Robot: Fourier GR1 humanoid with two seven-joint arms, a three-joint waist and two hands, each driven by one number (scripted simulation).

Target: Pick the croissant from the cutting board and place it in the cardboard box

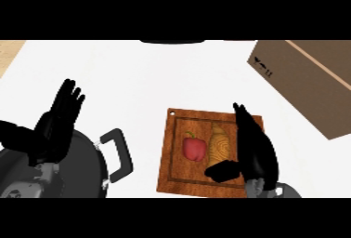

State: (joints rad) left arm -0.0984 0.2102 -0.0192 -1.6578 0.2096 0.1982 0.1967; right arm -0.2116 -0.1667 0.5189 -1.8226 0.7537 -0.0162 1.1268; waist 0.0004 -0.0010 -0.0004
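A wooden cutting board [171, 153] lies at the lower middle of the white counter. On it a golden croissant [220, 143] lies lengthwise, next to a red bell pepper [195, 148] on its left. My right hand [251, 144] is over the board's right side, fingers straight and pointing away along the croissant's right edge, thumb low near its near end; it is open and the croissant is not gripped. The cardboard box [305, 83] stands at the upper right, open at the top. My left hand [58, 123] rests open at the left, fingers up.
A dark pot [82, 158] with a black handle [120, 151] sits at the lower left, close to the board's left edge. A strip of wooden surface [8, 53] shows at the upper left corner. White counter lies between the board and the box.
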